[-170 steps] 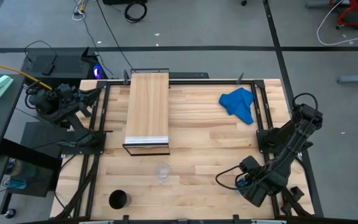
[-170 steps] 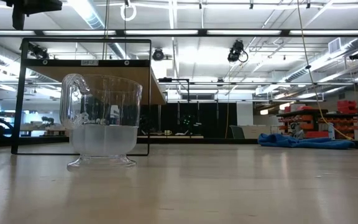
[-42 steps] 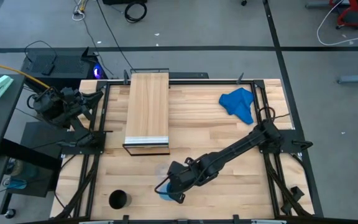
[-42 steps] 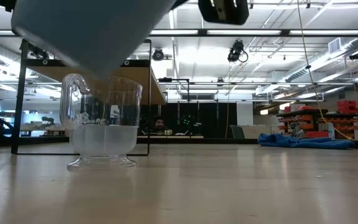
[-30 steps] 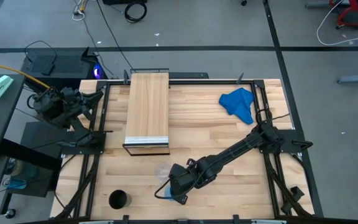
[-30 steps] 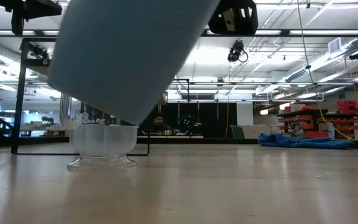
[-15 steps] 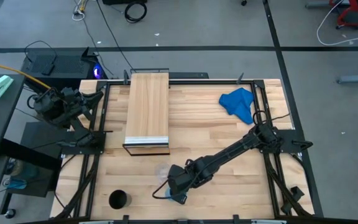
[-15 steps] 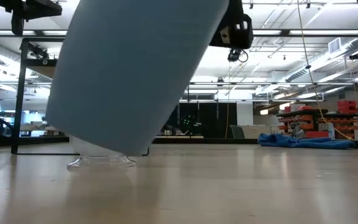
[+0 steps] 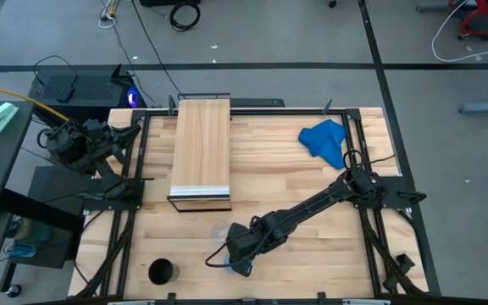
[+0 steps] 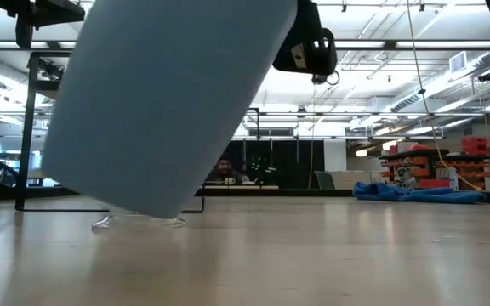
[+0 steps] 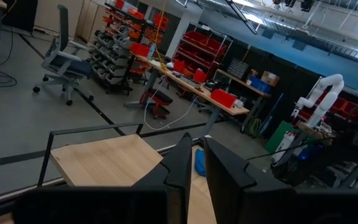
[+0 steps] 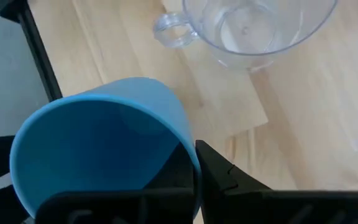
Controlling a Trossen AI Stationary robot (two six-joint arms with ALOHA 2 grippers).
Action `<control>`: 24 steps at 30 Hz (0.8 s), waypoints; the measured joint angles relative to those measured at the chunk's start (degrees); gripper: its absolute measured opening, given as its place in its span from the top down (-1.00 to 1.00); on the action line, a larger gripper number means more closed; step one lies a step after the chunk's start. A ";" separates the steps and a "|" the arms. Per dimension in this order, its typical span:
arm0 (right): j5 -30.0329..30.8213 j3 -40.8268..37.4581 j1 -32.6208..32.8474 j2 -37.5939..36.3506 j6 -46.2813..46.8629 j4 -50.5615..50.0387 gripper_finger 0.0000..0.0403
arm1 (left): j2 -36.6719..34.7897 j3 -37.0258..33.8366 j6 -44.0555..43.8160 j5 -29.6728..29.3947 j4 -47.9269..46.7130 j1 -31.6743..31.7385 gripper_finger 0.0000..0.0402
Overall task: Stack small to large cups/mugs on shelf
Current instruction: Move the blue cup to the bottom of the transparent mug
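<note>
My right gripper (image 9: 235, 257) reaches across to the table's near edge and is shut on the bright-blue cup (image 12: 98, 149), which fills the left of the low view (image 10: 168, 102). The clear glass cup (image 9: 221, 230) stands on its foot just beyond, its handle (image 12: 166, 28) showing in the right wrist view. The black cup (image 9: 161, 272) stands upright at the near left corner. The light-wood shelf (image 9: 201, 152) lies farther back on the left. My left gripper (image 11: 194, 168) is partly open and parked off the table's left side. My right gripper pinches the blue cup's wall at the rim (image 12: 191, 163), one finger (image 12: 219, 180) outside and the other inside the mouth. The cup is tilted, its mouth toward the wrist camera, and its lower edge (image 10: 156, 211) hangs just above the table.
A crumpled blue cloth (image 9: 326, 141) lies at the far right of the table. Dark frame rails (image 9: 134, 161) run along the table's left and right sides. Bare tabletop (image 9: 295, 182) shows between the shelf and the right arm.
My right gripper, now shut on the blue cup, has sunk lower and drifted slightly toward the table's left. The tilted cup now stands in front of the glass cup in the low view, covering all but its foot.
</note>
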 joint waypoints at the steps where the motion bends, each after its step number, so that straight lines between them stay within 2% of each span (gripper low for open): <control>1: -0.28 0.00 0.00 0.04 -0.12 0.13 0.97 | 0.00 0.01 0.00 0.00 0.02 0.00 0.74; 7: -0.78 0.00 0.00 0.08 -1.04 3.62 0.96 | 0.00 0.01 0.00 0.00 -0.02 -0.01 0.75; 15: -0.78 -0.85 -0.02 0.08 -0.89 3.49 0.95 | 0.00 0.01 -0.01 0.00 0.01 0.00 0.76; 24: -0.83 -1.95 -0.11 0.08 0.24 3.59 0.84 | 0.00 0.01 -0.38 0.00 -0.02 -0.01 0.74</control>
